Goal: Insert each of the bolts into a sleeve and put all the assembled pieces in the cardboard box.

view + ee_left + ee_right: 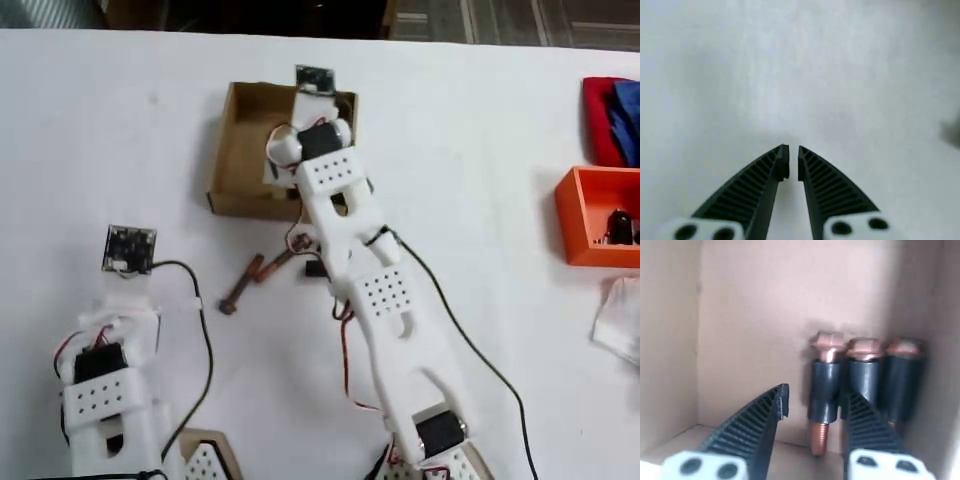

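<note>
Three assembled pieces (865,375), each a copper-coloured hex-head bolt in a smooth black cylindrical sleeve, lie side by side against one wall of the plain brown cardboard box (225,150), which stands near the far edge of the white table (480,120). The right gripper (818,395) is inside the box, its ribbed black jaws spread wide on either side of one end piece. What look like two loose bolts (242,284) lie mid-table beside one black sleeve (315,268). The left gripper (792,152) is closed to a slit, empty, over bare table.
</note>
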You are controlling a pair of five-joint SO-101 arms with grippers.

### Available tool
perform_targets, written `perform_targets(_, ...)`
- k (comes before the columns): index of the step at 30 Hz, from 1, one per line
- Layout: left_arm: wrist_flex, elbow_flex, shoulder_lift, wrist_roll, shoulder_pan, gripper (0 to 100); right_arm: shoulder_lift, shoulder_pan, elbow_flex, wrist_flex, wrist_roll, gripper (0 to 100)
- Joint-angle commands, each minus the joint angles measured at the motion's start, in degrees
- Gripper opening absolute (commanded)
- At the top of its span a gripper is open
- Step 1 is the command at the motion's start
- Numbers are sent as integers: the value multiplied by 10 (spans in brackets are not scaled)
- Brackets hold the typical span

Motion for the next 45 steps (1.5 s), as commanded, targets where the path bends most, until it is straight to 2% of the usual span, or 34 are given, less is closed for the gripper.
perform_targets(1, -10, -2, -5, -3, 4, 58, -12, 0, -54, 16, 1, 176)
perform_targets(7, -10, -2, -5, -3, 4, 58, -63, 7, -51, 26, 7, 176)
perform_targets(12, -10, -2, -5, -4, 4, 58, -123, 15, -50, 40, 122, 176)
perform_targets(15, -10, -2, -5, -4, 4, 58, -152, 33, -50, 41, 155, 176)
perform_targets(19, -10, -2, -5, -4, 4, 58, -166, 73, -49, 42, 155, 176)
perform_targets(24, -10, -2, -5, -4, 4, 59, -108, 103, -49, 41, 155, 176)
perform_targets(37, -10, -2, -5, -4, 4, 58, -27, 101, -50, 15, 154, 173)
perform_targets(39, -10, -2, -5, -4, 4, 58, -18, 102, -50, 15, 154, 124)
perform_targets(41, -10, -2, -5, -4, 4, 58, -15, 106, -50, 5, 154, 23)
perform_targets(45, -10, -2, -5, -4, 4, 58, -16, 117, -50, -14, 154, 17)
